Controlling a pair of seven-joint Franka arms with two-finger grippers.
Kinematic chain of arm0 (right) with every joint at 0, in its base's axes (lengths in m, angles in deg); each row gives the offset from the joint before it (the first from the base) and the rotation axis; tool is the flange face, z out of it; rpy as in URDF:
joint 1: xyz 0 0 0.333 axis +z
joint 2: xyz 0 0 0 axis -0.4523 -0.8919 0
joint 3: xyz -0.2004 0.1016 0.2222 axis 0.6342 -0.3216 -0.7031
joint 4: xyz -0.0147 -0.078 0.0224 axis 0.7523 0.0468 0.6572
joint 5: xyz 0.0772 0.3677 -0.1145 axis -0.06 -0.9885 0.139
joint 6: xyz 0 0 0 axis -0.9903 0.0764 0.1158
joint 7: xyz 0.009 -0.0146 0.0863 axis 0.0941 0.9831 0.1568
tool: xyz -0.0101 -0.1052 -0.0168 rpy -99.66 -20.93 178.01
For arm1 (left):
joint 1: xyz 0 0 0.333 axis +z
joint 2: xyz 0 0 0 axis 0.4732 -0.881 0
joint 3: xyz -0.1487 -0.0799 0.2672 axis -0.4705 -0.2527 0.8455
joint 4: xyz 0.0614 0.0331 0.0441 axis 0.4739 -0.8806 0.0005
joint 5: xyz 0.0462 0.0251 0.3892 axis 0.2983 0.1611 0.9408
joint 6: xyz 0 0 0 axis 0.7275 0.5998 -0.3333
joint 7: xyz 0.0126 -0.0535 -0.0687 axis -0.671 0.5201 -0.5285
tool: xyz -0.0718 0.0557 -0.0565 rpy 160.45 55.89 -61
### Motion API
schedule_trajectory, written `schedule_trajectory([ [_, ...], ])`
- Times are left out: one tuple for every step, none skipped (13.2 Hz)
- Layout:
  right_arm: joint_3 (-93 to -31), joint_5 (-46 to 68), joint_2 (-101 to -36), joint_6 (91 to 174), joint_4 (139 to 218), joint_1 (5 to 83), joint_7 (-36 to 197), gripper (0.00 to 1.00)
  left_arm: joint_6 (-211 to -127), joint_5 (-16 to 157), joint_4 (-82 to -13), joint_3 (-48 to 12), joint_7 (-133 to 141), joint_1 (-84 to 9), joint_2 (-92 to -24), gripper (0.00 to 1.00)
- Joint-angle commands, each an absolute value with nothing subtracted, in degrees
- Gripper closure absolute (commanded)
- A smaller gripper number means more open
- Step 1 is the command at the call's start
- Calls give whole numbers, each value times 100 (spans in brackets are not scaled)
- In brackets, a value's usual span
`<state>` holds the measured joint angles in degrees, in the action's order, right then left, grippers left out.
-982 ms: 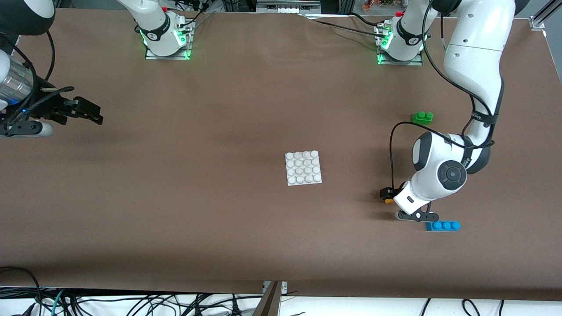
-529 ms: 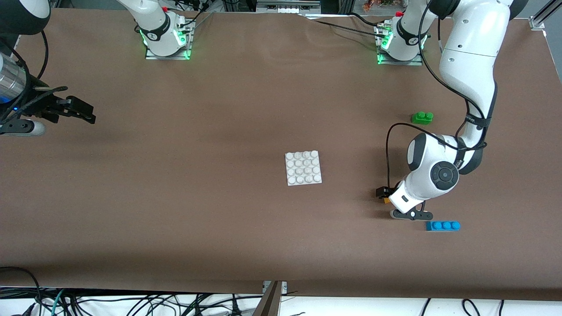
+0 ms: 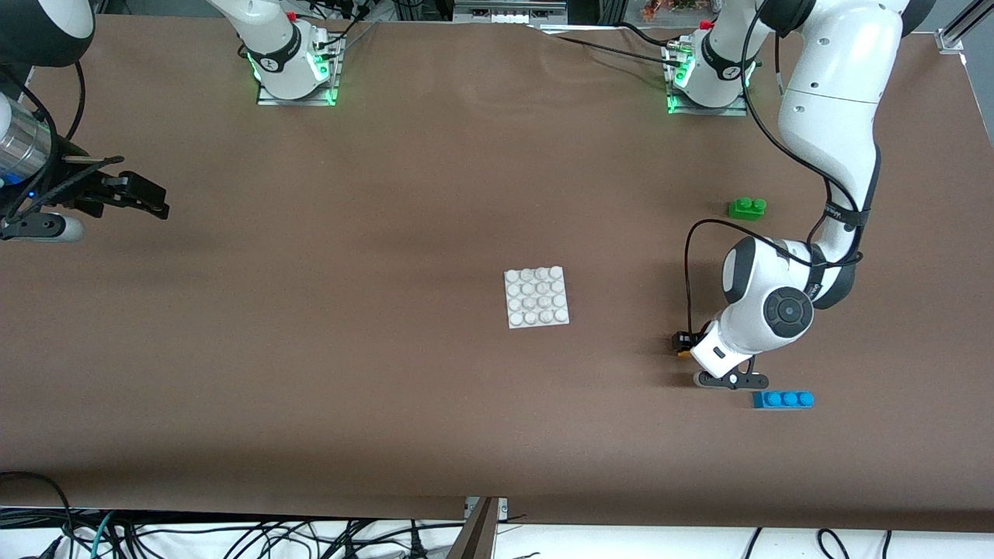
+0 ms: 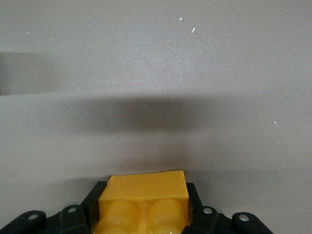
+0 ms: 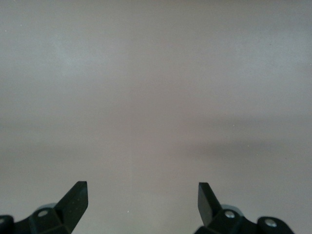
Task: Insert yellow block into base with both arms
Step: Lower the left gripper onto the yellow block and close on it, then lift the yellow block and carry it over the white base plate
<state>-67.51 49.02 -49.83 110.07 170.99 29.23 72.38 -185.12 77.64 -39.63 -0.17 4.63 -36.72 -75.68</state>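
Two spare bricks, green brick (image 3: 747, 207), blue brick (image 3: 783, 399), flank left pincer (image 3: 683, 347) pinching yellow block (image 4: 143, 206), right pincer (image 5: 142, 201) spread.

Robotics lab, bolted arm bases (image 3: 293, 74), brown table (image 3: 388, 388), cable tangle (image 3: 233, 536)

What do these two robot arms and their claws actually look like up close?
Both arms are glossy white rounded segments with black joint rings and loose black cables. Their bases glow green. The left arm has a round black cap at its wrist. The left gripper and right gripper are black, with two flat fingers tapering to angled tips.
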Motion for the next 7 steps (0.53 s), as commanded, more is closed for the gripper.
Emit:
schedule_trajectory([
  [-6746,4969,-4770,11021,17320,2944,7227,0,-18540,7643,-3984,-6,455,-3650,-7491,65],
  [-6746,4969,-4761,11020,17320,2944,7227,0,-18479,7643,-3932,-6,446,-3659,-7430,65],
  [-6746,4969,-4761,11020,17320,2944,7236,0,-18243,7652,-3888,-6,446,-3659,-7238,64],
  [-6746,4969,-4770,11020,17320,2935,7236,0,-18006,7644,-3757,-6,437,-3711,-7131,64],
  [-6746,4969,-4770,11020,17320,2935,7236,0,-17690,7643,-3529,-14,428,-3729,-7095,64],
  [-6746,4969,-4770,11020,17320,2935,7236,0,-17322,7635,-3257,-32,419,-3755,-7043,63],
  [-6746,4969,-4770,11020,17320,2935,7236,0,-17022,7626,-2994,-93,315,-3851,-7034,62],
])
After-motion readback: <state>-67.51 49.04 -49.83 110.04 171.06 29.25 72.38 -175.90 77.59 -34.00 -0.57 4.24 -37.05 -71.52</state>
